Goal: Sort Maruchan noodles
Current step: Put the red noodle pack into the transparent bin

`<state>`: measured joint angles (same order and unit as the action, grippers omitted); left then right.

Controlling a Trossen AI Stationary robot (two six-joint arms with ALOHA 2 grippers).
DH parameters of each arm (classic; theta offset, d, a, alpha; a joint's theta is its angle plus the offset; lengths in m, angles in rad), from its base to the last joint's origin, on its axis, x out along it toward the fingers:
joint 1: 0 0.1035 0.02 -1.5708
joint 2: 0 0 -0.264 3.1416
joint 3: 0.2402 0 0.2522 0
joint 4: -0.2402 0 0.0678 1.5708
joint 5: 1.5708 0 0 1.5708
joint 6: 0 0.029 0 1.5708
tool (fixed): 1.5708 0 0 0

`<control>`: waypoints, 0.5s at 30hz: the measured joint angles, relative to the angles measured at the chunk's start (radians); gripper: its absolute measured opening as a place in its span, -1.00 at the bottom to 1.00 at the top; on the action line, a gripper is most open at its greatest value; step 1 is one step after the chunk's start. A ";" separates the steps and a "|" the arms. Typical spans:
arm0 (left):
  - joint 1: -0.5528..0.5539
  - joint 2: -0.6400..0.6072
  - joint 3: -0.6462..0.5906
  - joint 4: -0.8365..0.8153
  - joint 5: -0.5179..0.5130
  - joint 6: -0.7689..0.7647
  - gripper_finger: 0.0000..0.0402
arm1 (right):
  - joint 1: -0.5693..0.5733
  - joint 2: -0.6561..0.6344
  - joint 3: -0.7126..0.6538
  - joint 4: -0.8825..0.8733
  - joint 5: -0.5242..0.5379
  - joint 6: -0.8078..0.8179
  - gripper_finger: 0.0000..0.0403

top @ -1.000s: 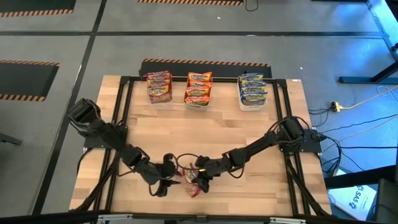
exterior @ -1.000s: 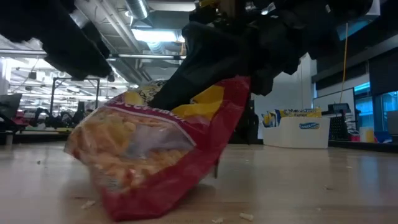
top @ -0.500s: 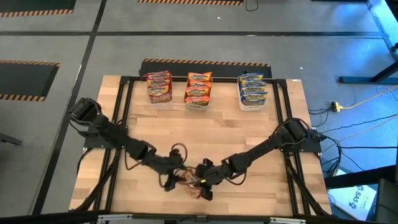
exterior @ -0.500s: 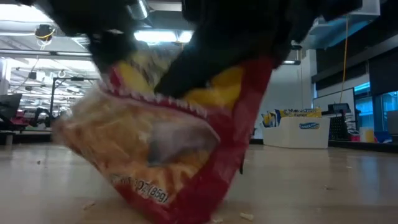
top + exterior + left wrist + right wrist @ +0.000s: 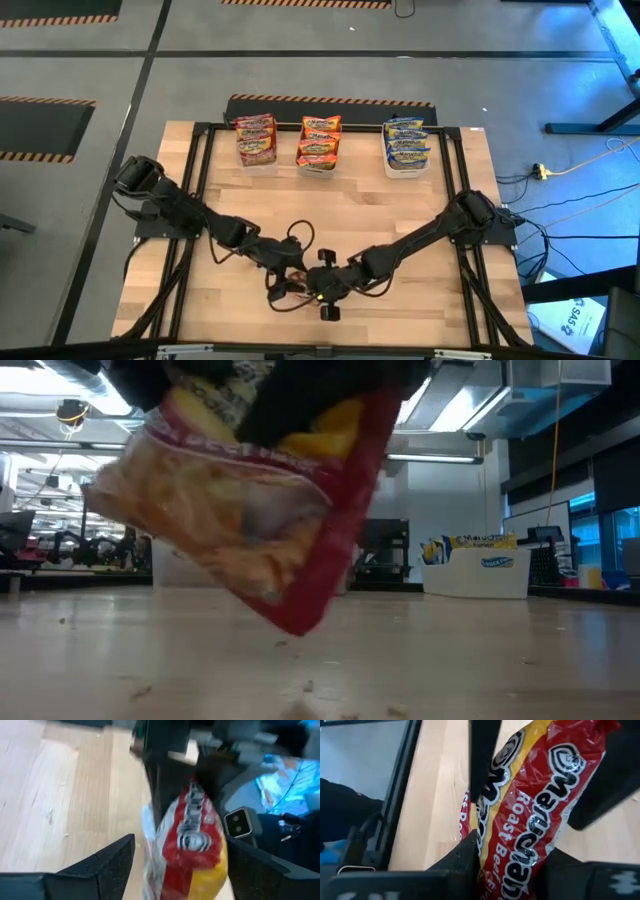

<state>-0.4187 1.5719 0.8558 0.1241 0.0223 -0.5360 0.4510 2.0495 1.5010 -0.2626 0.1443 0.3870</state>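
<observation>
A red and yellow Maruchan noodles packet (image 5: pixel 250 510) hangs above the table near its front edge, with my right gripper (image 5: pixel 312 291) shut on it. It also shows in the right wrist view as the packet (image 5: pixel 535 820). My left gripper (image 5: pixel 283 290) stands open just to its left. In the left wrist view its two fingers stand on either side of the packet (image 5: pixel 192 845), and I cannot tell whether they touch it. Three tubs at the far edge hold red-pink packets (image 5: pixel 256 140), orange packets (image 5: pixel 320 140) and blue-and-yellow packets (image 5: pixel 406 145). My right gripper pinches the packet between its two fingers at its yellow upper part (image 5: pixel 502 780), coming from above and slanting down from the table's right. The packet hangs tilted below the fingers, its lower red corner (image 5: pixel 300 622) clear of the table.
A black frame rail (image 5: pixel 195 200) runs along the table's sides. Bare wood (image 5: pixel 340 210) lies between the arms and the tubs. Small crumbs (image 5: pixel 310 685) lie on the table under the packet.
My right gripper has gone up with the packet. The packet stood on the table by its lower edge and now hangs clear of it, tipped over more. My left arm has swung toward the table's middle.
</observation>
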 joint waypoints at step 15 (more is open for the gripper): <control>-0.006 0.000 0.000 -0.022 -0.039 0.057 0.13 | -0.055 0.001 0.062 -0.089 -0.092 0.000 -0.52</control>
<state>-0.4252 1.5723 0.8555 0.1017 -0.0166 -0.4790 0.3962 2.0502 1.5631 -0.3514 0.0525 0.3866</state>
